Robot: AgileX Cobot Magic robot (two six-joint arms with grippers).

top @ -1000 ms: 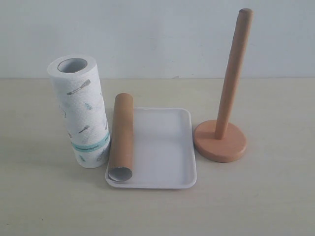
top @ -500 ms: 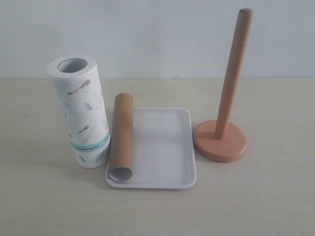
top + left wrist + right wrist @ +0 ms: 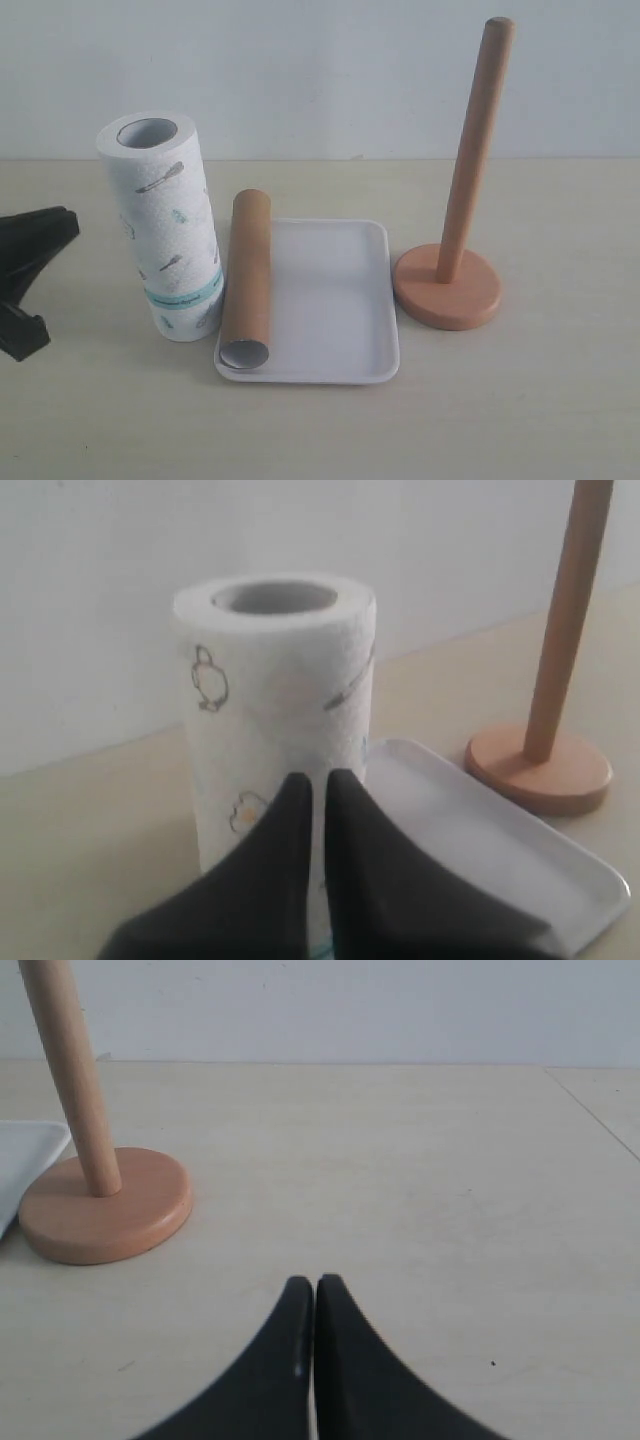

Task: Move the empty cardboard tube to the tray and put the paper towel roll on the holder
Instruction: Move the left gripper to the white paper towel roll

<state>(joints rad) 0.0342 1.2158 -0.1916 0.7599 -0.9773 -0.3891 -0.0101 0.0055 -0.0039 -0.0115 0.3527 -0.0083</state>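
My left pincer (image 3: 318,785) is pressed together, its tips aimed at the paper towel roll (image 3: 165,230), which stands upright just ahead of it. Beyond the roll from that pincer, the empty cardboard tube (image 3: 248,280) lies along the nearest edge of the tray (image 3: 340,290). Past the tray stands the holder (image 3: 450,285). My right pincer (image 3: 314,1285) is likewise pressed together, and the holder's base sits ahead of it, off to the side.

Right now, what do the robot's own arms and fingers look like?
Both pairs are plain matte black. The left fingers and right fingers are broad at the back and taper in a curve to slim tips. No cables or markings show; the arms behind them are out of view.
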